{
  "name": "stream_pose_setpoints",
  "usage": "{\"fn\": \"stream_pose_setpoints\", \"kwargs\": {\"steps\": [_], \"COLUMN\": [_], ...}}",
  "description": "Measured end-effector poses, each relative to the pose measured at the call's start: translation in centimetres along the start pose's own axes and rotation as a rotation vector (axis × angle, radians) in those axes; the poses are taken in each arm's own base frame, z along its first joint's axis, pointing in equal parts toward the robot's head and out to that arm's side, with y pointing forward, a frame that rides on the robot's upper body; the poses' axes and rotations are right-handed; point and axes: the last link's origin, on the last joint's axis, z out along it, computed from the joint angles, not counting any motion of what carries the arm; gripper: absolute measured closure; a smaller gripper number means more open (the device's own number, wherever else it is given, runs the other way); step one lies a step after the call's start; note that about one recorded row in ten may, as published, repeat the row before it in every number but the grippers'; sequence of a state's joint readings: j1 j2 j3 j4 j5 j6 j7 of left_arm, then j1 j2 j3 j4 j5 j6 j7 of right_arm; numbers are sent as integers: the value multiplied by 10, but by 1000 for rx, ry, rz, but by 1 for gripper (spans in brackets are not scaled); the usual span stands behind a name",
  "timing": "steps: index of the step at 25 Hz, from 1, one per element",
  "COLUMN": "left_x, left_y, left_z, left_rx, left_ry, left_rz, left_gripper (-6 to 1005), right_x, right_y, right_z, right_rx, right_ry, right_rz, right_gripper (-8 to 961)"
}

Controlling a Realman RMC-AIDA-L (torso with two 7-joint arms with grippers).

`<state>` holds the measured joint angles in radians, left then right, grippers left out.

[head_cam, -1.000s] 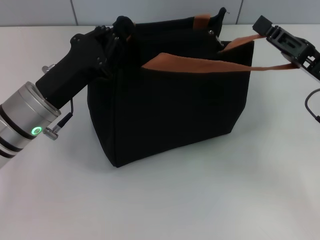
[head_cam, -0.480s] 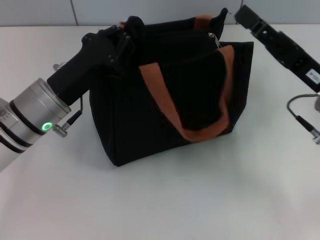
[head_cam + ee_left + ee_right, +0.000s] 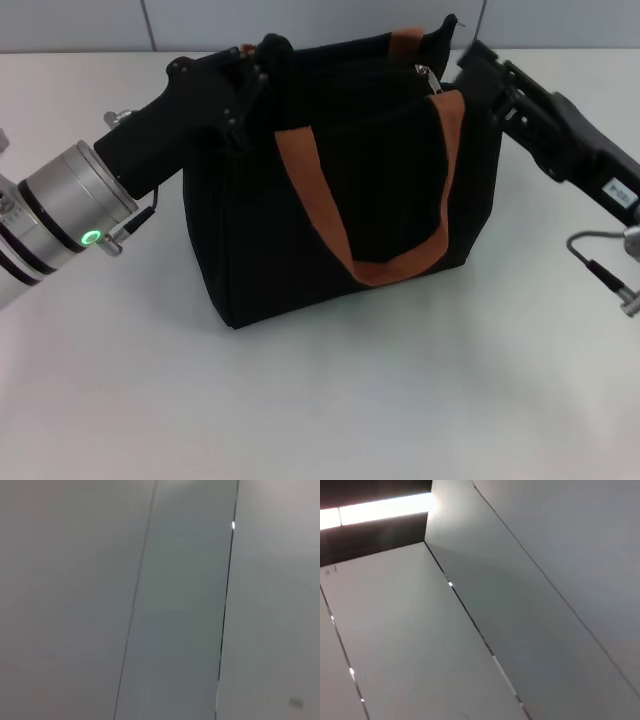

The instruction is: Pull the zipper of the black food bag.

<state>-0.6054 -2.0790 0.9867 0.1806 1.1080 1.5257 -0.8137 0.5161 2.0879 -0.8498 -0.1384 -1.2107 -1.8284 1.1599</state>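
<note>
Black food bag (image 3: 330,200) upright on the white surface (image 3: 330,400), orange-brown handle (image 3: 360,240) hanging down its near face. Left gripper (image 3: 252,75) at the bag's top left corner, right gripper (image 3: 478,70) at its top right corner; finger opening of both impossible to tell. Zipper (image 3: 428,76) at the top edge's right end, just beside the right gripper.

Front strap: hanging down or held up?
Hanging down. The front strap droops in a loop over the bag's front face in the head view, and neither gripper holds it.
</note>
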Motion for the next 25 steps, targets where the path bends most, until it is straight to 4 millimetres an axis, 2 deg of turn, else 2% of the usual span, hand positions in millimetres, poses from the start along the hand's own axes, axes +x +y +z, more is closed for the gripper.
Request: {"fn": "stream_pose_setpoints", "kwargs": {"steps": [3, 4, 7, 9, 10, 11, 12, 13, 14, 15, 17, 23, 25], "left_x": [1, 8, 16, 27, 37, 37, 41, 41, 42, 41, 40, 30, 31], "left_y": [-3, -6, -5, -3, 0, 0, 3, 3, 5, 11, 13, 35, 42], "left_z": [-3, -12, -22, -38, -55, -55, -70, -70, -76, -92, -97, -147, -169], "left_rx": [9, 25, 31, 40, 42, 42, 44, 44, 44, 46, 46, 67, 81], "left_ry": [-6, 29, 81, 166, 232, 232, 264, 264, 270, 270, 264, 201, 184], "left_rz": [-8, -10, 3, 18, 25, 25, 28, 28, 29, 29, 28, 15, 17], "left_gripper": [962, 962, 866, 803, 771, 742, 712, 683, 653, 623, 565, 299, 254], "right_x": [2, 2, 3, 4, 4, 4, 4, 4, 5, 5, 5, 4, 4], "right_y": [1, 2, 3, 4, 3, 3, 3, 3, 3, 4, 4, 10, 11], "right_z": [-7, -11, -18, -21, -23, -23, -26, -26, -27, -30, -31, -44, -51], "right_rx": [20, 30, 51, 61, 69, 69, 79, 79, 84, 87, 85, 98, 126], "right_ry": [-11, -16, -30, -34, -35, -35, -33, -33, -33, -27, -23, -40, -60], "right_rz": [-44, -62, -83, -83, -84, -84, -85, -85, -87, -97, -109, -154, -156], "right_gripper": [291, 288, 279, 273, 270, 267, 264, 261, 258, 255, 249, 232, 226]}}
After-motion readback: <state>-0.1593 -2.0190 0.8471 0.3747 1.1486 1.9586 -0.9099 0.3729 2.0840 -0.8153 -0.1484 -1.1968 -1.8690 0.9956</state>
